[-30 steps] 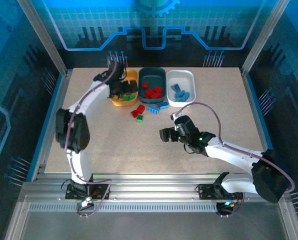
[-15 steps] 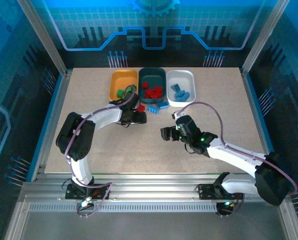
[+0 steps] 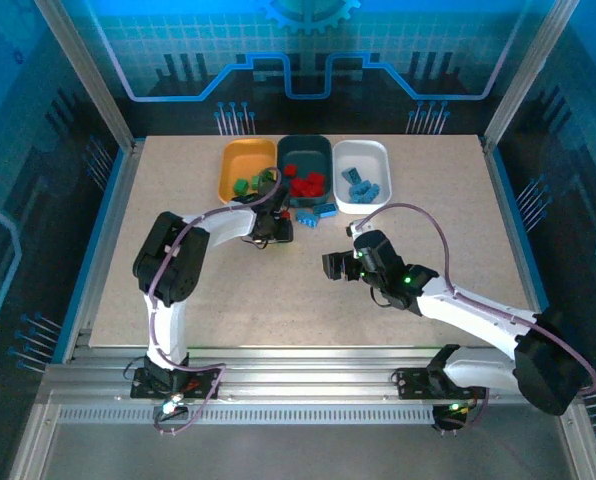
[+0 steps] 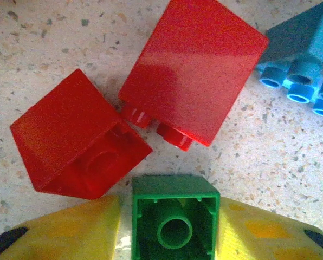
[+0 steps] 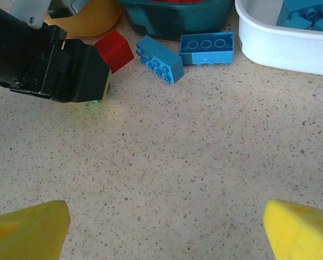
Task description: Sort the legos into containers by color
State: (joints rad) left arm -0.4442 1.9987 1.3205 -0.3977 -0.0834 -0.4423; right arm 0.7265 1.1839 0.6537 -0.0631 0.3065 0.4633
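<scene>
Your left claw sits narrow around the green brick (light, hard, slick); you cannot tell if it grips. Squeeze the flat side walls. Right claw gapes wide.

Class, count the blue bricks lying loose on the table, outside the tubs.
2. One blue brick lies in front of the teal tub; the other blue brick lies just right of it, near the white tub. The left arm may hide more.

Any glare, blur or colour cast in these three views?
Top external: sharp, blue-lit walls, even light on the table. Left wrist: sheen on the larger red brick, green brick between the fingers shaded. Right wrist: yellow fingertips soft at the bottom corners.
</scene>
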